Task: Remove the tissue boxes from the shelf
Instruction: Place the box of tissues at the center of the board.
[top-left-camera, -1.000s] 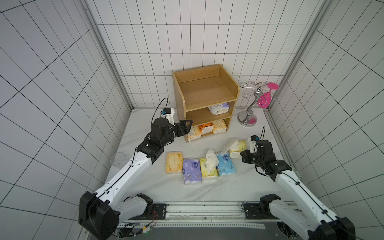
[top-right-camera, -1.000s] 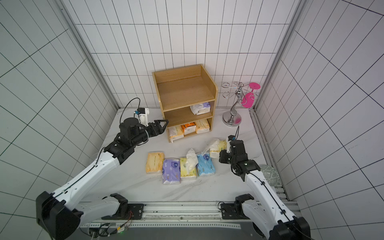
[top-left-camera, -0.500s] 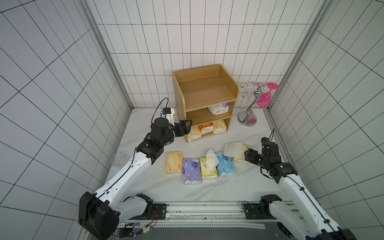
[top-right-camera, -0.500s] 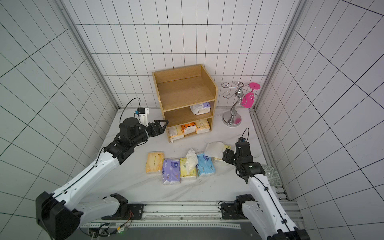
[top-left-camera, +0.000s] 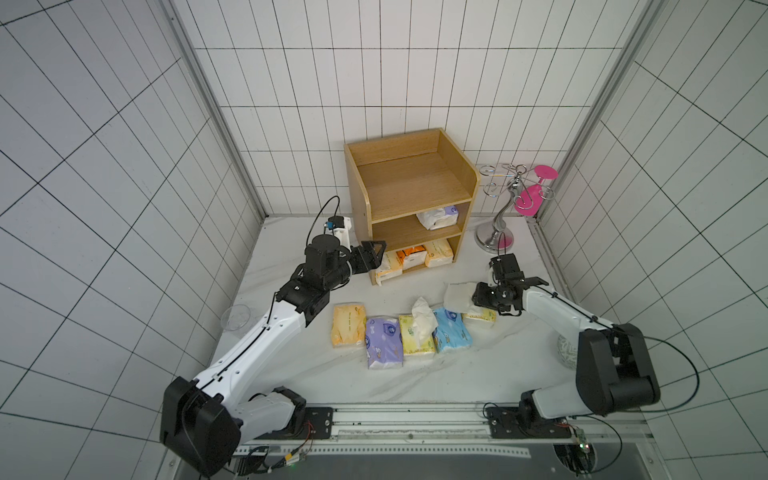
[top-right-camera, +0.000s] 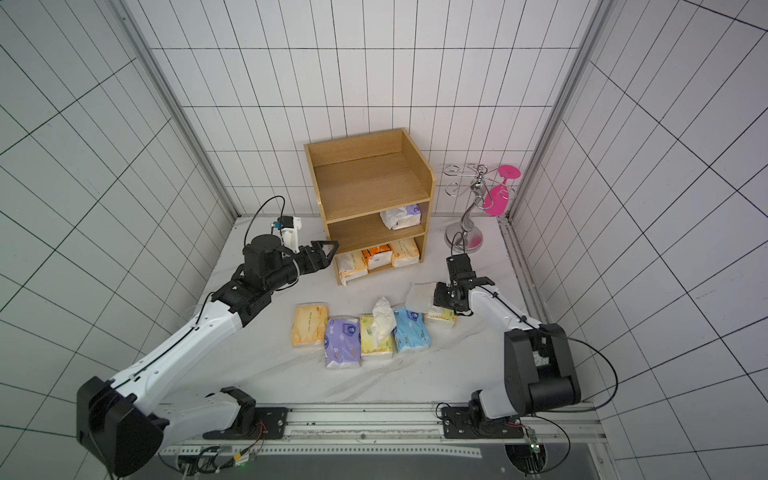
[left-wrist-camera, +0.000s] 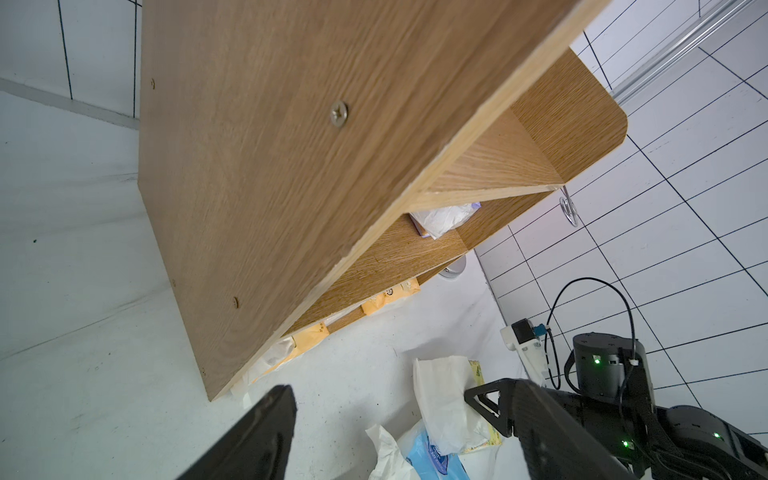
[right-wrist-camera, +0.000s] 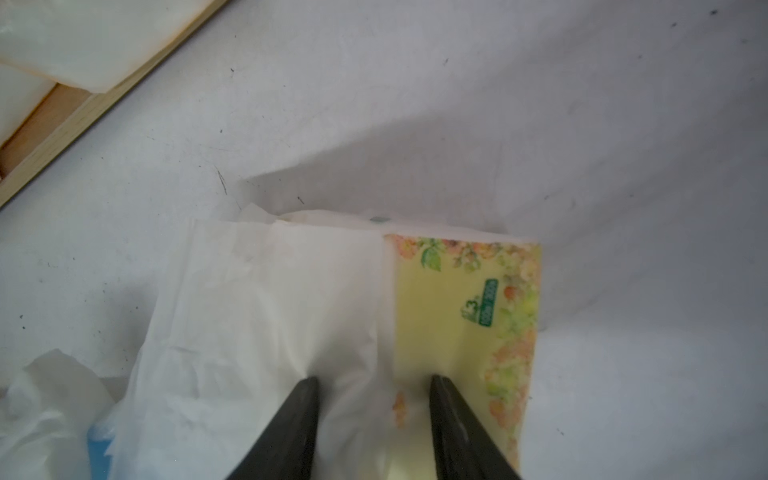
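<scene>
The left gripper is held spread wide with nothing between its fingers, well above the bottom tier of the shelf and just outside the shelf's front corner on that arm's side. Below the fingertips, inside that tier, a peach pack is seen. Its near end pokes past the shelf's front edge and its long axis runs front to back. An orange pack and a pale pack are lodged beside it the same way. A purple pack lies on the middle tier, and the top tier is bare. The shelf is set at the middle of the worktop's back edge.

The right gripper is lowered onto a yellow pack, the end of a row of five laid across the middle of the worktop, toward its right edge. Its fingers are partly apart, with the tips pressed on the pack and its loose tissue. Whether anything is actually pinched cannot be told.

Four packs are judged to be left to remove. The peach pack is judged the likeliest next, with the left arm much the nearer. A straight pull outward along its long axis would be called for.
</scene>
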